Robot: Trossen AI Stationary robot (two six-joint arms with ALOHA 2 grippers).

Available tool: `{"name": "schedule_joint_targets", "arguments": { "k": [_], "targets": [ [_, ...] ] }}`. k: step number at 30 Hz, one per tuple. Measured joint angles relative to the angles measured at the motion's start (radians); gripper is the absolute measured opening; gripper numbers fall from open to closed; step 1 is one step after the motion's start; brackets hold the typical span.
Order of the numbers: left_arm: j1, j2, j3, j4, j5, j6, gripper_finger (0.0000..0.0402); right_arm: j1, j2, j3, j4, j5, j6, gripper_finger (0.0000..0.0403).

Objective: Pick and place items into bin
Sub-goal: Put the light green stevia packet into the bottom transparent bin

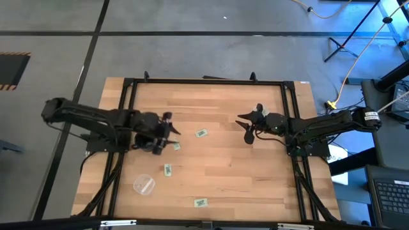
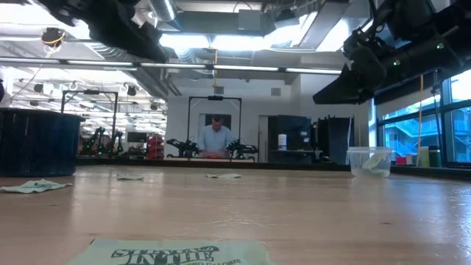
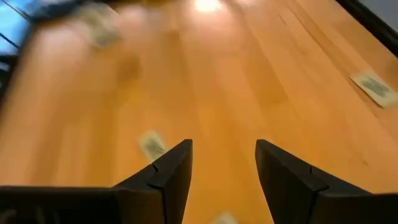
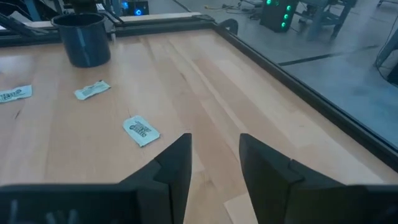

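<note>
**Both arms over table, nothing held, packets loose on wood**

L gripper [image 1: 171, 131] over left-centre of table [image 1: 223, 172]. Fingers [image 3: 168, 171] apart, wood and a pale packet on the table seen through the gap, nothing between them. One packet [image 3: 151, 145] lies just ahead of one fingertip, not touching. Another packet [image 3: 374, 87] well off to the side past the other finger; a blurred one [image 3: 99, 28] far ahead.

R gripper [image 1: 245, 126] over right-centre, pointing toward table middle. Fingers [image 4: 171, 168] apart w/ narrower gap, empty. Packet [image 4: 141, 130] just ahead of one fingertip, flat on wood, clear of it. Two more farther ahead: a crumpled one [image 4: 92, 89] and one at frame edge [image 4: 15, 93]. Dark cup [image 4: 82, 38] stands upright beyond them, well away from fingers.

High view: packets scattered btw the two grippers and toward near edge – one mid-table [image 1: 202, 133], one beside L gripper [image 1: 176, 146], one [image 1: 167, 169], one near front edge [image 1: 200, 202]. Clear plastic tub [image 1: 144, 184] sits front-left, apart from both grippers.

Low view: person [image 2: 215, 137] at bench in room behind.
</note>
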Motion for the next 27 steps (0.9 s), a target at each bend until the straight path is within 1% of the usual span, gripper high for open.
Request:
{"name": "schedule_joint_targets", "arguments": {
  "k": [5, 10, 13, 19, 27],
  "targets": [
    [-0.098, 0.112, 0.029, -0.067, -0.007, -0.11, 0.0158, 0.0, 0.0, 0.0, -0.013, 0.0, 0.004, 0.0138],
    [-0.184, 0.177, 0.029, -0.096, -0.008, -0.161, 0.0143, 0.0, 0.0, 0.0, -0.021, 0.0, 0.008, 0.0138],
    [-0.229, 0.206, 0.03, -0.09, -0.035, -0.182, 0.0142, 0.0, 0.0, 0.0, -0.027, 0.0, 0.026, 0.0138],
    [-0.259, 0.261, 0.03, -0.091, -0.041, -0.256, 0.0152, 0.0, 0.0, 0.0, -0.028, -0.001, 0.037, 0.0138],
    [-0.286, 0.38, 0.03, -0.096, -0.019, -0.259, 0.0146, 0.0, 0.0, 0.0, -0.032, 0.0, 0.059, 0.0138]
  ]
}}
